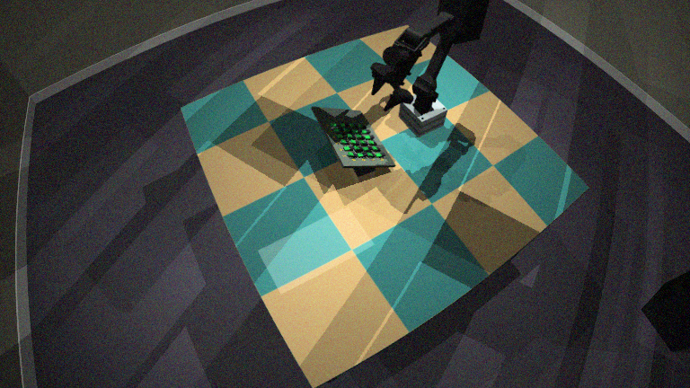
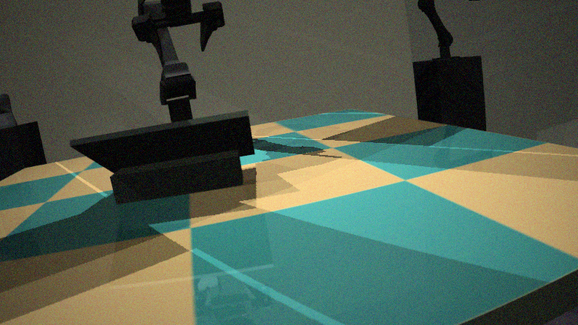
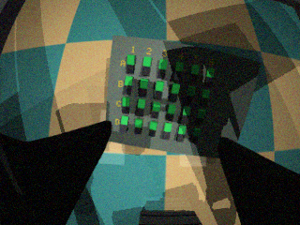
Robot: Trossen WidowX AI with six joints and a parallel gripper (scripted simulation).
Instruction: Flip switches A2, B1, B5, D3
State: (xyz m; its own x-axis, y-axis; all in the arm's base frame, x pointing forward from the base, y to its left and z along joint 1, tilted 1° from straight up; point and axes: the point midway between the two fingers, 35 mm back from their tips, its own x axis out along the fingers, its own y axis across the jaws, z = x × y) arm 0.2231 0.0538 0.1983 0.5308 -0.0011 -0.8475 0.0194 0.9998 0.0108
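The grey switch panel stands tilted on a block on the checkered mat. It carries rows of small green rocker switches; part of it lies in shadow. In the wrist view A2, B1, B5 and D3 show, but they are too small to tell which end is raised. My gripper is open and empty. It hangs well above the mat, on the arm's side of the panel, touching nothing.
My arm's grey base stands close behind the panel. A second arm on a black pedestal stands at the mat's far corner. A dark block sits at the left edge. A grey rim rings the floor.
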